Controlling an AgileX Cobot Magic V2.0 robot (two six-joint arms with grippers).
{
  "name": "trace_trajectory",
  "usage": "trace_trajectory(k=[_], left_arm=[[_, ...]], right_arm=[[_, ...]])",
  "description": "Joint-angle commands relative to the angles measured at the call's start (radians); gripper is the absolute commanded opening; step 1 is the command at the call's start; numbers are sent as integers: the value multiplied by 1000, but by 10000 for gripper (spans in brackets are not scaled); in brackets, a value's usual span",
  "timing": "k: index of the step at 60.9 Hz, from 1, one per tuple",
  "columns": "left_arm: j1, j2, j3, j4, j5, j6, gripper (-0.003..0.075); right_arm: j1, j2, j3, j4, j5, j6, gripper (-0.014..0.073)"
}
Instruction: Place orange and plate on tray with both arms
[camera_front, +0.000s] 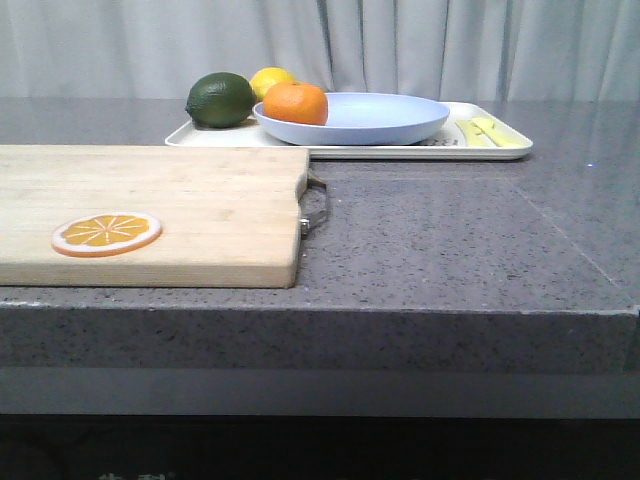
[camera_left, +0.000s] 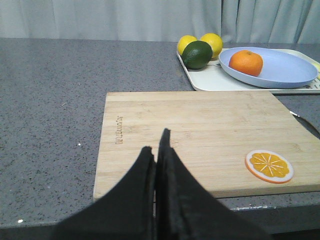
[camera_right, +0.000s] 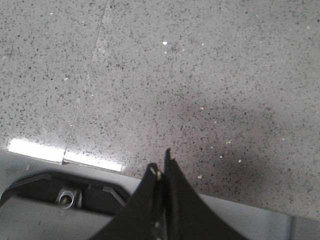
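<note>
The orange (camera_front: 296, 103) (camera_left: 246, 62) lies in the pale lavender-blue plate (camera_front: 385, 118) (camera_left: 285, 69). That plate rests on the cream-white tray (camera_front: 500, 148) (camera_left: 210, 80) at the back of the counter. My left gripper (camera_left: 156, 145) is shut with nothing in it, hovering over the near edge of the wooden cutting board (camera_left: 200, 135), far from the tray. My right gripper (camera_right: 161, 162) is shut and empty above bare speckled counter near its front edge. Neither gripper appears in the front view.
A dark green lime (camera_front: 220, 99) (camera_left: 196, 54) and yellow lemons (camera_front: 270, 79) (camera_left: 211, 43) sit on the tray's left end, a pale yellow item (camera_front: 495, 133) on its right end. The cutting board (camera_front: 150, 215) carries a flat orange slice disc (camera_front: 107, 233) (camera_left: 269, 166).
</note>
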Motion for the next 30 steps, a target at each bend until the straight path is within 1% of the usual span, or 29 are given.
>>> trace_trajectory(k=[1,10,15,24,30], left_arm=[[2,-8,-24,11,-78,-8,-18],[2,-8,-24,11,-78,-8,-18],[2,-8,-24,11,-78,-8,-18],[2,-8,-24,11,-78,-8,-18],[2,-8,-24,11,-78,-8,-18]], right_arm=[[-3,-137,97,-10,-191,-14,-61],[-3,-365,315,-10,-445,-14,-61],[-3,-506,414,-10,-556,-14,-61],[-3,-700,550,-10,-678,-14,-61],[-3,-788,615,-10,-762,-14,-61]])
